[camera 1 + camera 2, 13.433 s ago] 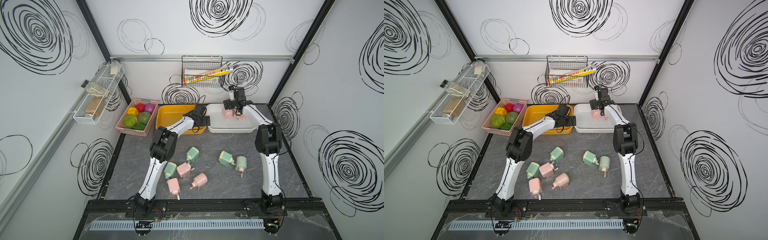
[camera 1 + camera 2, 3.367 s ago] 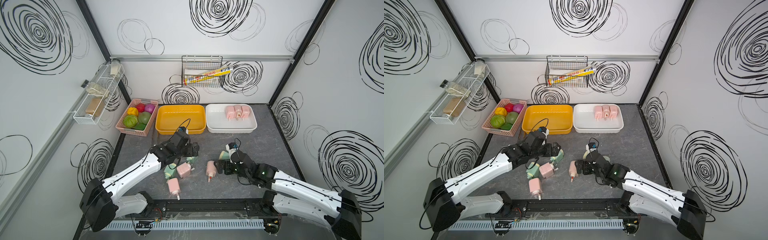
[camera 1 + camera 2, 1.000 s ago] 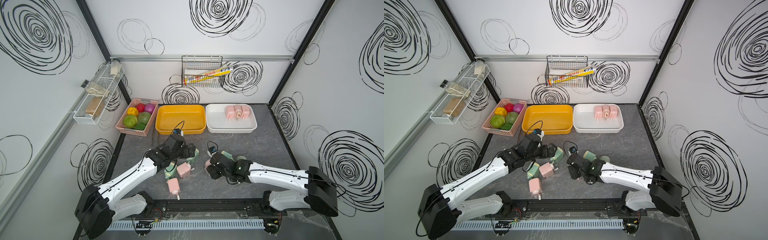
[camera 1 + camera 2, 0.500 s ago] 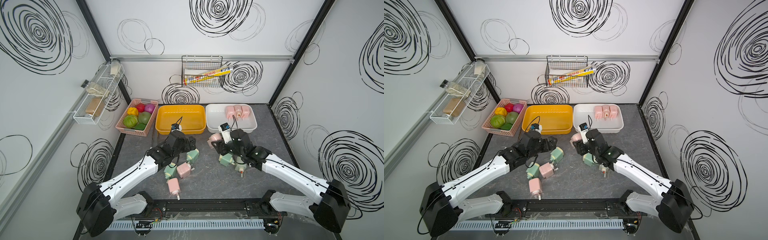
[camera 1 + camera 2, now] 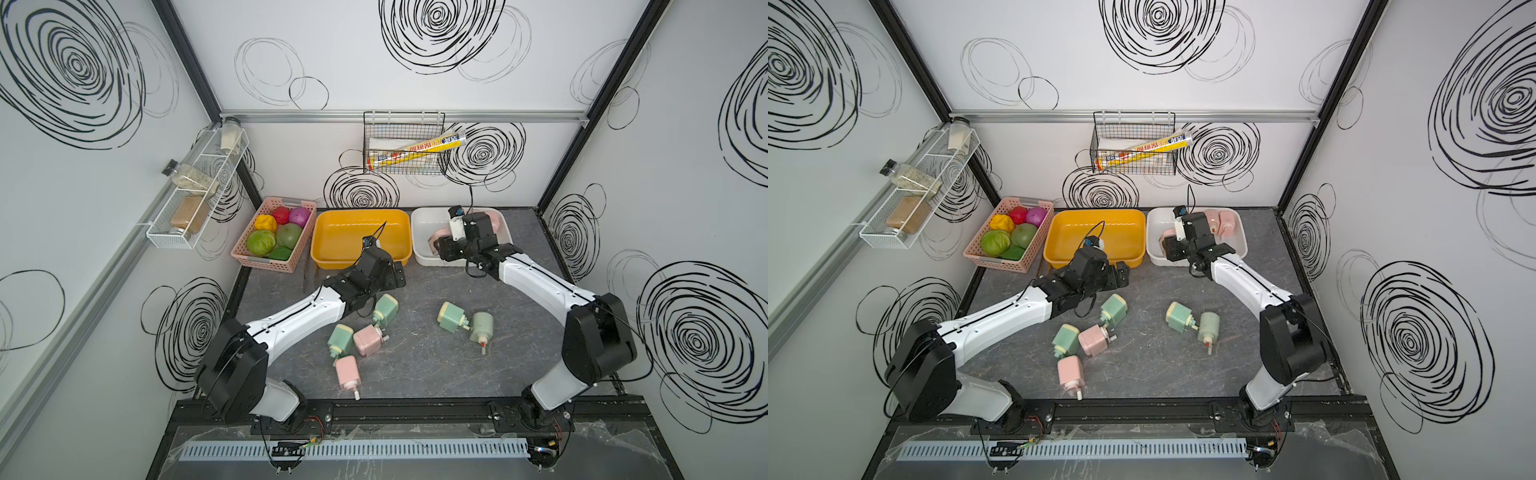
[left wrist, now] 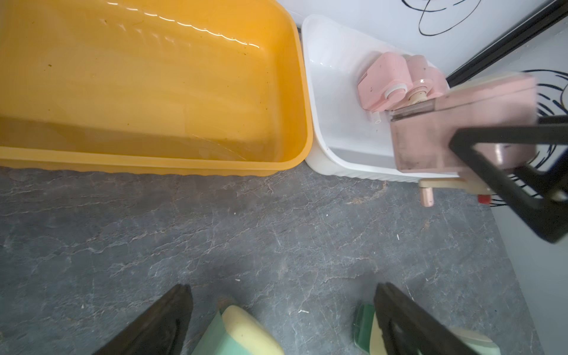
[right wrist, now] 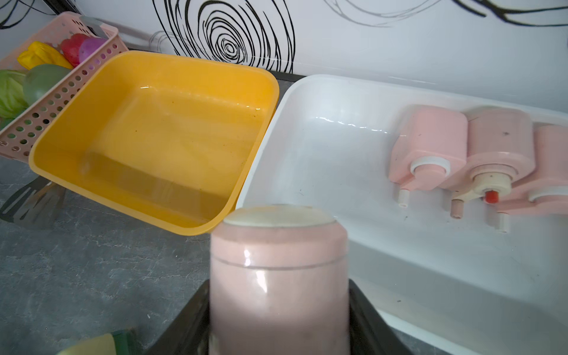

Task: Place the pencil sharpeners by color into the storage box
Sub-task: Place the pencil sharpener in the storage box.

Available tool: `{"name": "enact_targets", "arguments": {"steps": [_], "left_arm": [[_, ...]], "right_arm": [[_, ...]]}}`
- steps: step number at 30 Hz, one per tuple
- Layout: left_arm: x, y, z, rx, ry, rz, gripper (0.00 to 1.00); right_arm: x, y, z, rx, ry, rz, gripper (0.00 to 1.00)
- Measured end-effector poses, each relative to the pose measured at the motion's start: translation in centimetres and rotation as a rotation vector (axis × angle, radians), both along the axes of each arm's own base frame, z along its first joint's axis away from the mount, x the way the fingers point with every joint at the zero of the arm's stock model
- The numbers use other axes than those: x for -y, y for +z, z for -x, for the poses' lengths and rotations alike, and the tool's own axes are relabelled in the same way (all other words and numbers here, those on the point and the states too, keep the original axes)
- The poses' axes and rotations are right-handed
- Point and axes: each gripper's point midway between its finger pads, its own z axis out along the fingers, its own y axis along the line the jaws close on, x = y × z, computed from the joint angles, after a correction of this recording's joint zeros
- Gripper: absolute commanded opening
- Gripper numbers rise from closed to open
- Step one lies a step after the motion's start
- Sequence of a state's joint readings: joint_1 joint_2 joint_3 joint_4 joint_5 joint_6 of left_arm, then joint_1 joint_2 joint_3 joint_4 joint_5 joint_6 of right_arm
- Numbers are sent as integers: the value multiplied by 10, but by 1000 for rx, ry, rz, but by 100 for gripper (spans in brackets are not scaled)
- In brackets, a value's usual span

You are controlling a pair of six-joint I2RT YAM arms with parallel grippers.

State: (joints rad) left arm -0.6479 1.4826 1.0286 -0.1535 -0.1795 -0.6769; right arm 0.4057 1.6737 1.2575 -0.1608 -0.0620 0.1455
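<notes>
3 pink sharpeners (image 7: 498, 144) lie side by side inside the white box (image 5: 420, 222), at its far right end. A 4th pink sharpener (image 7: 278, 276) is in the right hand (image 5: 449, 249), which is closed on its sides. It hangs over the near left corner of the white box, with its cream end pointing away from the hand. I think it is about to be put down in there.

The yellow box (image 5: 361, 214) sits just beside the white box, on its left, and has nothing in it. On the counter (image 5: 415, 374), in front of the white box, 6 sharpeners wait: 4 green and 2 pink. So less than half of the job looks done, and no green one has been put away yet.

The right arm is stretched far forward to reach the white box. The left arm lies low and long over the counter. The left hand (image 5: 392, 276) is wide open and holds nothing. It hangs above a green sharpener (image 5: 385, 309), in front of the white box and to its left.
</notes>
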Motion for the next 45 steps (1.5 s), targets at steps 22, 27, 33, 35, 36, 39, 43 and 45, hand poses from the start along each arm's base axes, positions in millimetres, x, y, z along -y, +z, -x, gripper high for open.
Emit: {"name": "enact_targets", "arguments": {"steps": [22,27,33,35,36,39,43,45], "left_arm": [[56,-17,-105,22,-36,-72,99],[65,-23,-123,15,-35,-84,99],[66,-40,-133,-14,-29,-124,99],[66,-46,-134,-22,-27,-137,99],[64,-49,-134,-28,-24,-146,99],[61,-55,-133,-42,-19,-173,99],[57,-60,-134,-49,-13,-201,99],[56,-62,-134,-51,-13,-211,99]], "right_arm": [[16,-62,-155,-57,-222,245,0],[20,-72,-166,-65,-256,283,3],[24,-83,-171,-70,-297,311,4],[24,-87,-174,-71,-302,314,7],[24,-89,-175,-72,-304,316,7],[22,-93,-179,-68,-308,319,6],[22,-96,-184,-62,-313,319,13],[22,-95,-184,-63,-317,317,21]]}}
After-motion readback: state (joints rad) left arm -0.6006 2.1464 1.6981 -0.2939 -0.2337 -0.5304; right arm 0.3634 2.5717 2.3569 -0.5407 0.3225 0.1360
